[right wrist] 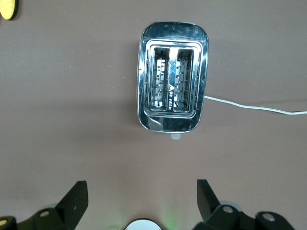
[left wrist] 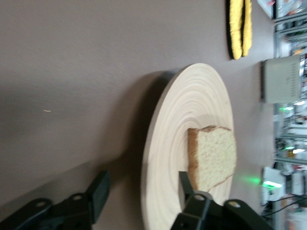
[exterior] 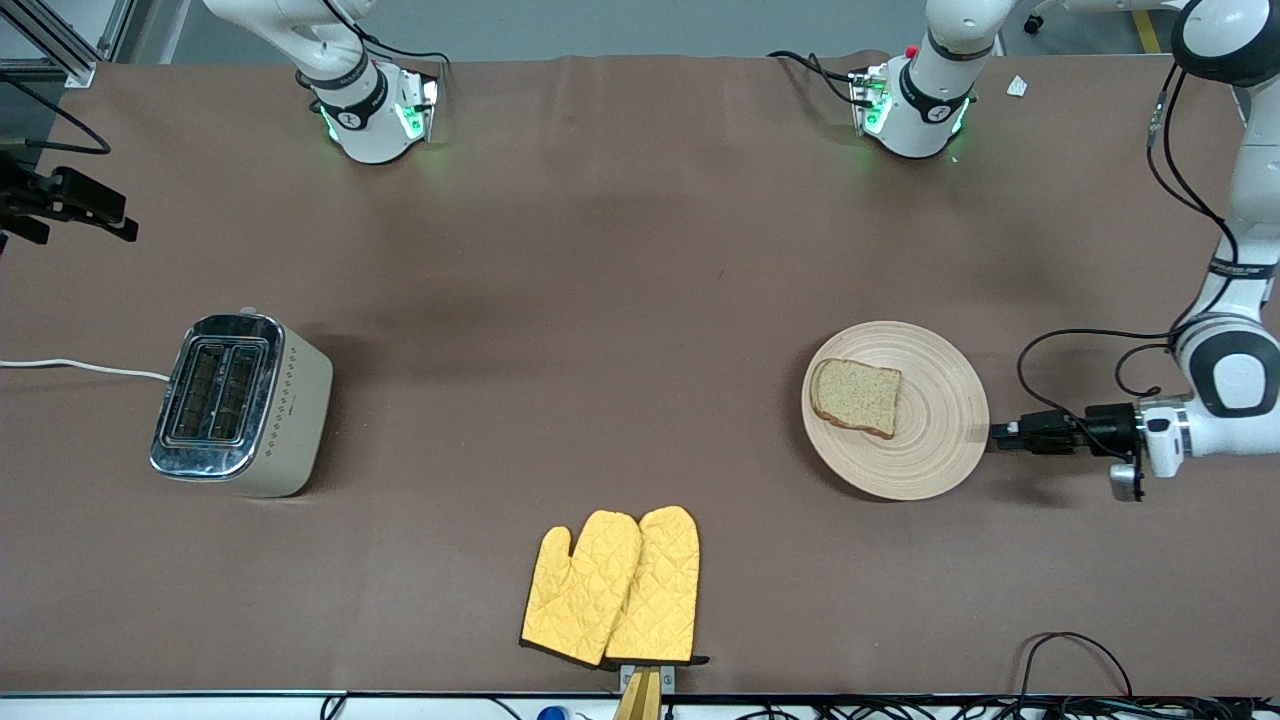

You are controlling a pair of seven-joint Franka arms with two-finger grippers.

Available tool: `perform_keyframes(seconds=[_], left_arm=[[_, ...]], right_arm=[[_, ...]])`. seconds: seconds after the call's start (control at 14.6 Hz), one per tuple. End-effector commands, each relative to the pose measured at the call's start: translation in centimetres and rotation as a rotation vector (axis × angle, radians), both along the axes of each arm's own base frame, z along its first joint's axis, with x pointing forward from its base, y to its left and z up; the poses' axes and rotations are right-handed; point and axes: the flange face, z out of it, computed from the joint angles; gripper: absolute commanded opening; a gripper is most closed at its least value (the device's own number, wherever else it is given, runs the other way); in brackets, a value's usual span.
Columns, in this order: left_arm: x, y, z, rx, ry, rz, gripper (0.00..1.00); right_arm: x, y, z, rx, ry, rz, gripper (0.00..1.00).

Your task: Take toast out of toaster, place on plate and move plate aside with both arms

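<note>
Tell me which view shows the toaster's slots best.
The right wrist view: it looks straight down on the toaster, showing both slots empty. The front view shows it smaller, at an angle. The left wrist view catches only one distant side, no slots.

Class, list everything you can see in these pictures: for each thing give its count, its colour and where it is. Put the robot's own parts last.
Round light-wood plate: one, pale beige, on the table toward the left arm's end.
Square slice of speckled toast: one, light brown with a darker crust, lying on the plate.
Two-slot metal toaster: one, chrome top and cream sides, toward the right arm's end; both slots look empty.
White power cord: one, running from the toaster to the table's edge.
Quilted oven mitts: two, yellow with black trim, overlapping, nearer the front camera than the plate.
Table: one, brown covering.
Left gripper: one, black, open, its fingers straddling the plate's rim.
Right gripper: one, black, open, over the table beside the toaster.
</note>
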Motion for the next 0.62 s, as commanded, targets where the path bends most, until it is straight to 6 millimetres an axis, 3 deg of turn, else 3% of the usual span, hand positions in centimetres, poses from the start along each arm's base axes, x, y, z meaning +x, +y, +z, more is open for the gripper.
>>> perform_keyframes(seconds=[0.0,0.27,0.48,0.55], left_arm=[[1.8,1.4,6.7,0.158,-0.064,-0.059,1.00],[3.8,-2.2,15.3,0.317,-0.086,-0.111,1.00],[4.6,-8.4,22.1,0.416,-0.112,-0.114,1.00],[4.4,-11.1,25.4,0.455,-0.121,-0.094,1.00]], right_arm=[[0.0,-0.1,0.5,0.014,-0.011,0.002,1.00],[0.0,0.2,0.5,0.020,-0.010,0.008,1.00],[-0.1,0.2,0.5,0.019,-0.007,0.007,1.00],[-0.1,-0.1,0.5,0.020,-0.008,0.002,1.00]])
